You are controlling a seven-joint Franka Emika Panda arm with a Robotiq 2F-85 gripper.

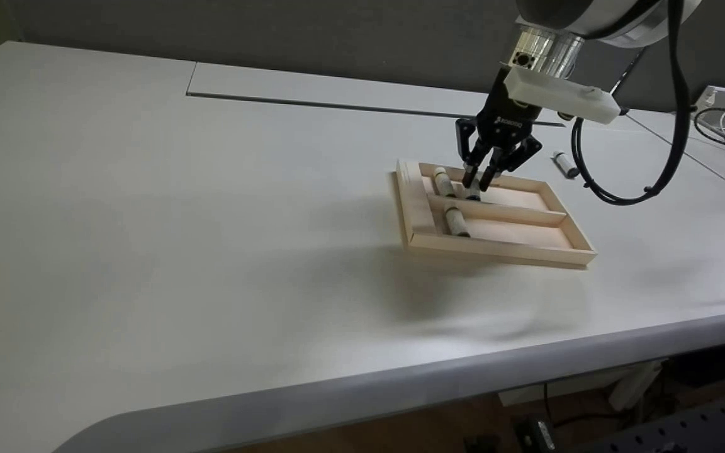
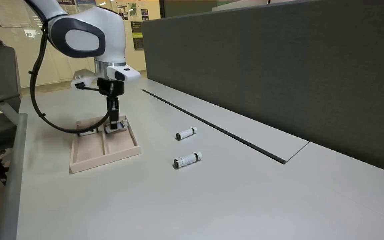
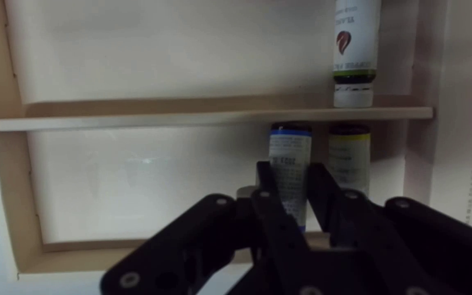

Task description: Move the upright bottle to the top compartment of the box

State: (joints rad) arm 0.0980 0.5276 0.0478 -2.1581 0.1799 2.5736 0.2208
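Observation:
The box is a pale-wood tray split by a slat; it also shows in an exterior view. My gripper is down in the top compartment, the far slot. In the wrist view its fingers press both sides of a bottle with blue bands, shut on it. This bottle lies across the slot, its dark end close to the slat. A yellow-banded bottle lies just beside it, partly behind a finger. Every bottle I see lies on its side; none stands upright.
A green-banded bottle lies in the near slot, its white cap by the slat. Two loose bottles lie on the table outside the box. A black cable loops from the arm. A grey partition borders the table.

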